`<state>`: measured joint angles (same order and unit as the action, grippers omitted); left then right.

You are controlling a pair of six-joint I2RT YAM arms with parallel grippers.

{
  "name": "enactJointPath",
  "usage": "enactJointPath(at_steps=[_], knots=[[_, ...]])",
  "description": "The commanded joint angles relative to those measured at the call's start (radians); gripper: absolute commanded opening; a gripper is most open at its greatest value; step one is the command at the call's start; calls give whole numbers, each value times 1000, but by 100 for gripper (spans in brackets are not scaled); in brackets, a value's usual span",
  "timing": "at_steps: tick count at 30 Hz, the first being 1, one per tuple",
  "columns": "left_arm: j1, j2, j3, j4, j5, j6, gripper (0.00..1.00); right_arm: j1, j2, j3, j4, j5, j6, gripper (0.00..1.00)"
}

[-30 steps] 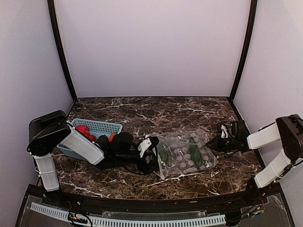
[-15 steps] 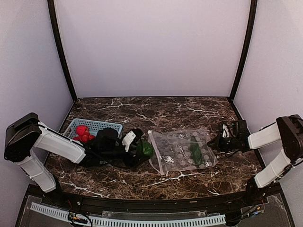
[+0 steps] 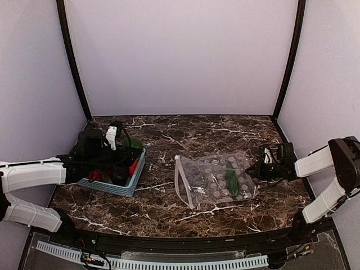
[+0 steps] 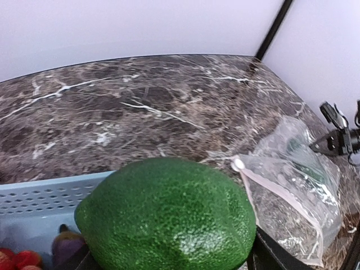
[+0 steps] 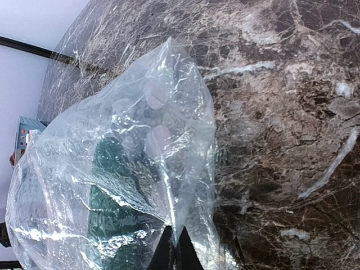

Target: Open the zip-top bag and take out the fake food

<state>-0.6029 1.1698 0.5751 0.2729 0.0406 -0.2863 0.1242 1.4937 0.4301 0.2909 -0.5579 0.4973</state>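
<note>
Top external: my left gripper (image 3: 126, 147) has swung from the zip-top bag (image 3: 209, 181) to above the basket (image 3: 119, 189), jaws wide around a green fruit (image 4: 169, 216). Right gripper (image 3: 260, 169) stays pinched shut on the bag's corner; one green piece (image 3: 230, 181) remains inside.

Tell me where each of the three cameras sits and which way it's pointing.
Top external: above and behind the bases, looking down at the table, basket and zip-top bag; left arm and right arm show.
Left wrist: over the basket, facing right toward the bag; green fruit fills the foreground, held in the left jaws.
Right wrist: low at the table's right, facing left along the bag; right jaws shut on its edge.
Shared: both wrist views show bag and basket.
</note>
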Motion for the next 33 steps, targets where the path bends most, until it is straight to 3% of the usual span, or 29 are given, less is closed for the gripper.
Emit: enactJointPath(at_steps=[1,5,11,17,21,33], knots=[[93,-76,17,-221,-63,-74,52,-5,-18,4,9,-23,-29,8],[148,-86,8,-288,-81,-106,52,-5,-30,15,-26,-22,-46,34],[176,-41,10,-323,-92,-130,55,-6,-47,31,-81,-37,-75,60],[188,27,43,-355,-113,-133,64,-5,-63,38,-138,-96,-98,68],[192,50,57,-366,-116,-133,79,1,-58,56,-177,-120,-101,69],[190,-2,103,-433,-110,-71,99,58,-34,59,-194,-89,-73,62]])
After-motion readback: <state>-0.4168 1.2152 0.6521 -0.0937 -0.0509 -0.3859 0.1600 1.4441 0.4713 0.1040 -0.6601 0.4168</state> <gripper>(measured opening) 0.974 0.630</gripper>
